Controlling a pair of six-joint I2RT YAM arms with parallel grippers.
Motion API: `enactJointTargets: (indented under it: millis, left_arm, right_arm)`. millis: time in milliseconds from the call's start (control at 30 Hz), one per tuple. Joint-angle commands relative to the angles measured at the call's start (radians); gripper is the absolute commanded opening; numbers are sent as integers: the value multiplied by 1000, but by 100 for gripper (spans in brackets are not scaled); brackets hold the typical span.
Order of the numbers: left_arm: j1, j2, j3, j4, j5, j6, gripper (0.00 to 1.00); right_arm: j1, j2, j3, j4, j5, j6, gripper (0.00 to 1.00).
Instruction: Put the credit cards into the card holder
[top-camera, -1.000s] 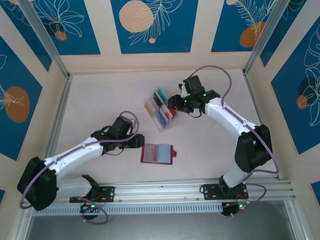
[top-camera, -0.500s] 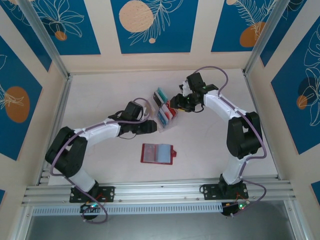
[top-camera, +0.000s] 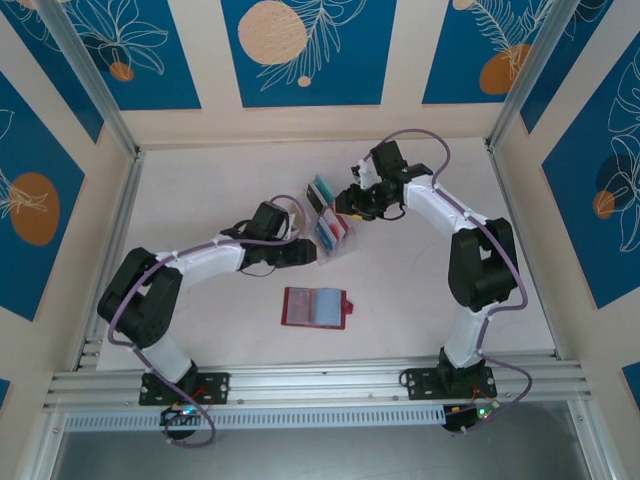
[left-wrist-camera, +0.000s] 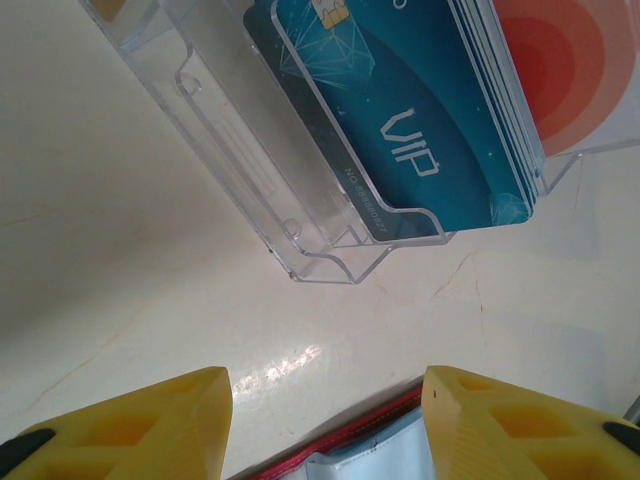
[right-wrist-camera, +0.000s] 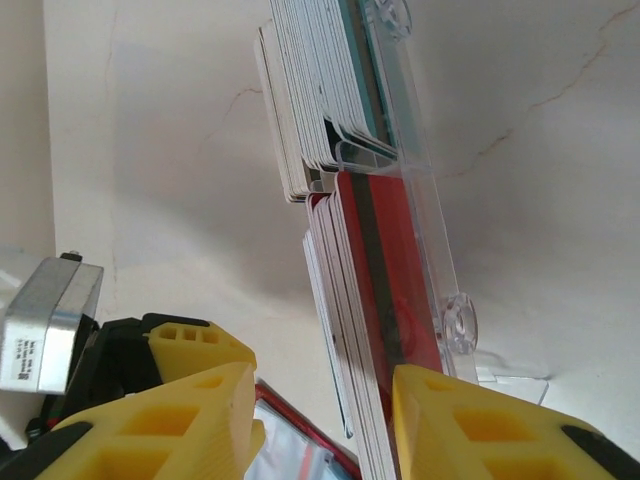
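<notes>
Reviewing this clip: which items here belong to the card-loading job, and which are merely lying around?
Job: credit cards, red card holder, left pincer, right pincer.
Lying about: clear rack holding the cards, aluminium rail at the near edge.

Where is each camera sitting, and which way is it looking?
Top external: above and behind, looking down at the table and card holder; left arm and right arm show.
Left wrist: on the left arm, facing the clear rack and its teal card; left gripper fingers frame it.
Right wrist: on the right arm, looking along the clear rack's red cards; right gripper fingers show.
Shared: all three see the card holder.
</notes>
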Motion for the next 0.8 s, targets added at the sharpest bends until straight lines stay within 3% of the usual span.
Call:
enactJointTargets:
  millis: [0,467,767]
  left_arm:
    - [10,15,32,19,27,-13,53]
    - [11,19,21,27,28,-16,52]
    - [10,15,16,28,30,-13,52]
  right_arm:
    - [18,34,36,-46,-5,-31,42]
    - [5,-5,31,-29,-91,-12,36]
    - [5,-12,34,-46,-59,-12,22]
